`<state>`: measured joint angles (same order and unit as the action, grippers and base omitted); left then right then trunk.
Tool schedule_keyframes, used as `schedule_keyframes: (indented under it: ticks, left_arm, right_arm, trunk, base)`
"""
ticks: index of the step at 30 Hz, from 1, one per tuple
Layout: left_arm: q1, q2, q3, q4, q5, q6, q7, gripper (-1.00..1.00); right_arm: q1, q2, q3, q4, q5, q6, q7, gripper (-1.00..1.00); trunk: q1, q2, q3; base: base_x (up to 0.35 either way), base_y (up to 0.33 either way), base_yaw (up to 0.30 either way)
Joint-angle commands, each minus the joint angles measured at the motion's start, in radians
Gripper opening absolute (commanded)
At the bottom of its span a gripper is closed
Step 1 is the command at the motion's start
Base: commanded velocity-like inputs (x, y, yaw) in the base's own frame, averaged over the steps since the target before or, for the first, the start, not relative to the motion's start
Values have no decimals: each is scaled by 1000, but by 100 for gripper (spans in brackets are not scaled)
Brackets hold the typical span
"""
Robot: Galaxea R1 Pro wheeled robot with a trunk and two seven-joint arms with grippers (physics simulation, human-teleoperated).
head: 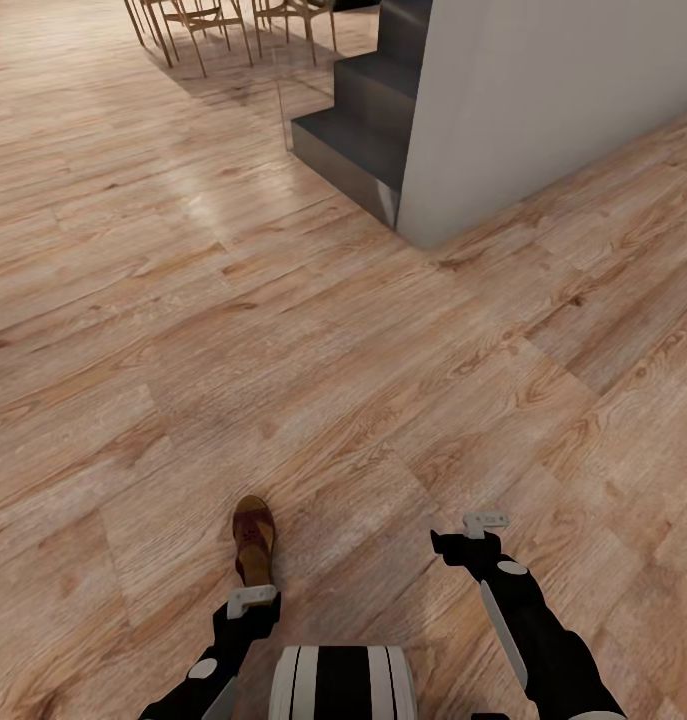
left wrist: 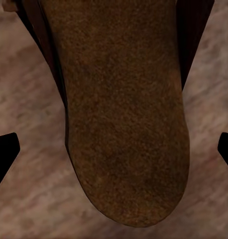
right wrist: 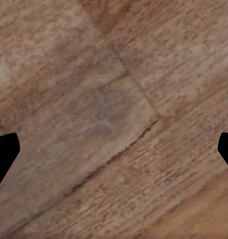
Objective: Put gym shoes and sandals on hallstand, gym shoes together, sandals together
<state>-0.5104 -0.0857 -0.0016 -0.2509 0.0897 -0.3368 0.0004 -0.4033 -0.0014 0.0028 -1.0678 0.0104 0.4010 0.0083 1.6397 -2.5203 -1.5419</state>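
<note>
Lying on the floor (head: 343, 330), one sandal (head: 254, 538) beneath the wide-spread left gripper (left wrist: 114, 149).

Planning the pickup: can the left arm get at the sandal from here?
Probably yes: the left gripper hangs open right over the sandal, its fingertips wide on either side of the footbed, nothing between them.

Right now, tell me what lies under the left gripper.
Under the left gripper lies a brown sandal on the wood plank floor, its footbed between the spread fingertips. The floor beneath the sandal is bare. The right gripper has bare planks below.
</note>
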Motion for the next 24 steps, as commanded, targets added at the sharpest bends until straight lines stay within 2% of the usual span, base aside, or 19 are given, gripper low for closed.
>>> schedule_keyframes:
  ticks: [1,4,14,24]
  left_arm:
    - [0,0,-1,1,9,-4,0,100]
    - [0,0,-1,1,8,-5,0,100]
    - [0,0,-1,1,8,-5,0,100]
    - [0,0,0,1,8,-6,0,100]
  right_arm:
    - [0,0,0,-1,1,5,1,100]
    - [0,0,0,-1,2,5,1,100]
    - [0,0,0,-1,1,5,1,100]
    - [0,0,0,-1,1,5,1,100]
  trunk:
    - [0,0,-1]
    - [0,0,-1]
    - [4,-3,-39]
    - [4,-3,-39]
  base:
    - [0,0,0]
    - [0,0,0]
    - [0,0,0]
    - [0,0,0]
